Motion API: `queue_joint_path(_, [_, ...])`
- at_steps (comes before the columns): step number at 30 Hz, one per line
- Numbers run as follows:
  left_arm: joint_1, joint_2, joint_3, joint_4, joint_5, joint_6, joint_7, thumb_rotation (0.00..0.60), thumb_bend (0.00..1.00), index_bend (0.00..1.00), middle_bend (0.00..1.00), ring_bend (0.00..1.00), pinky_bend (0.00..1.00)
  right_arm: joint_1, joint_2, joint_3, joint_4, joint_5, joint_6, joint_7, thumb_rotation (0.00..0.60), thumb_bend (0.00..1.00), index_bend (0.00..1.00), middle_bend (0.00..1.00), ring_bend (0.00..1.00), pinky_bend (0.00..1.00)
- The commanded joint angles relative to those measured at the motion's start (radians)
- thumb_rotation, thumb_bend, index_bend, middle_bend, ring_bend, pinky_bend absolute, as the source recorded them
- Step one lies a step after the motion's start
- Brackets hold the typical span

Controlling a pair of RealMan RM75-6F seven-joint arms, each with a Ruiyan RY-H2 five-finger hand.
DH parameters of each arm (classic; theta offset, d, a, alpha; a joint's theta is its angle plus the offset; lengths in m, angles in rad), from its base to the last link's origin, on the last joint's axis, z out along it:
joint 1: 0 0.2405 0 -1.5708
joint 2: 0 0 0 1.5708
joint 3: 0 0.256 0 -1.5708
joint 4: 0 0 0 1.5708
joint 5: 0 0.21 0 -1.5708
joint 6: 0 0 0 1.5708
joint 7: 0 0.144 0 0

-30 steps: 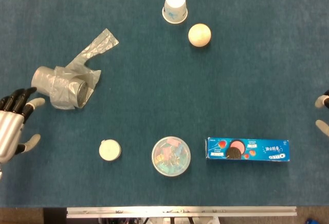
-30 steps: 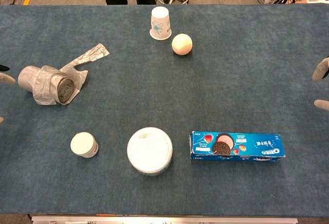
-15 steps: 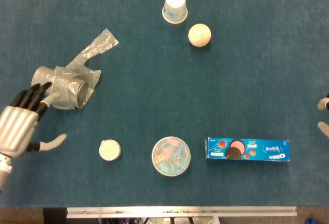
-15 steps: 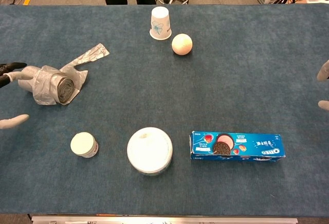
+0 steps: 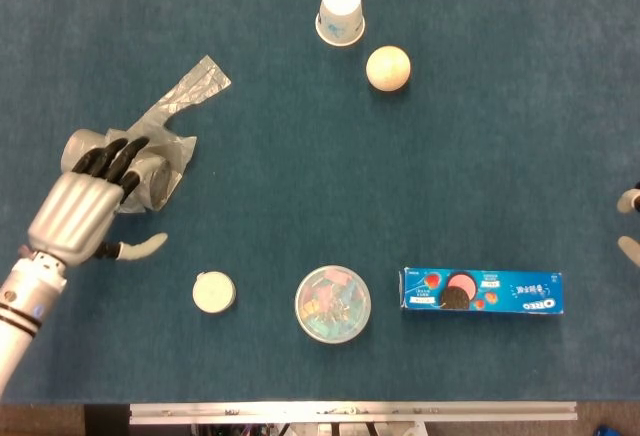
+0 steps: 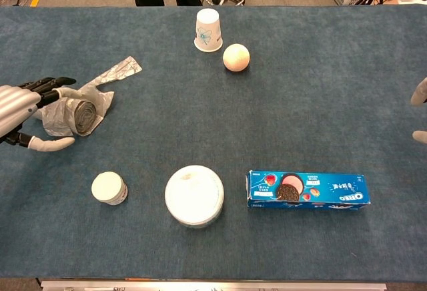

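So the roll of grey plastic bags [image 5: 140, 171] sits at about 9 o'clock on the desk [image 5: 300, 106], lying on its side with a loose tail of film trailing off toward 1 o'clock. We reckon it's light and squashy: thin crinkly film over a firmer core, probably slippery, and the loose wrap will likely slide or bunch if we pinch only that. Best place to take hold looks like the round body of the roll, fingers one side and thumb the other, not the floppy tail.

Our left robot hand [image 5: 75, 214] is right over the roll's 7 o'clock end, palm down, dark fingertips resting on or just above the film (can't tell for sure if they touch). Fingers are spread and the thumb sticks out sideways toward 3 o'clock, well clear of the roll, so it's holding nothing. The forearm comes in from the 7 o'clock corner.

The right robot hand [image 6: 420, 112] barely peeks in at 3 o'clock, just a couple of pale fingertips set apart, nothing between them as far as we see.
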Motion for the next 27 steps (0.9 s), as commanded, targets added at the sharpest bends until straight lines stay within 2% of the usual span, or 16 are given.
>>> queue_joint_path(1, [-0.017, -0.017, -0.013, 0.012, -0.020, -0.017, 0.014, 0.258, 0.20, 0.14, 0.03, 0.05, 0.14, 0.001, 0.000, 0.000, 0.000, 0.000, -0.002, 0.002, 0.600, 0.07, 0.51, 0.54, 0.37, 0.49])
queue_joint_path(7, [-0.030, -0.034, -0.015, 0.037, -0.053, -0.039, 0.029, 0.261, 0.21, 0.14, 0.03, 0.05, 0.14, 0.000, 0.001, -0.001, -0.002, -0.002, -0.002, 0.003, 0.600, 0.07, 0.51, 0.54, 0.37, 0.49])
queue_joint_path(17, [-0.026, -0.041, 0.020, 0.055, -0.094, -0.075, 0.045, 0.288, 0.22, 0.14, 0.03, 0.05, 0.15, 0.001, 0.001, -0.002, -0.001, -0.001, -0.009, 0.005, 0.600, 0.07, 0.51, 0.54, 0.37, 0.49])
queue_joint_path(27, [-0.038, -0.017, 0.017, -0.014, -0.062, -0.039, 0.013, 0.294, 0.22, 0.14, 0.04, 0.05, 0.15, 0.001, 0.000, 0.001, 0.001, 0.002, -0.009, 0.006, 0.600, 0.07, 0.51, 0.54, 0.37, 0.49])
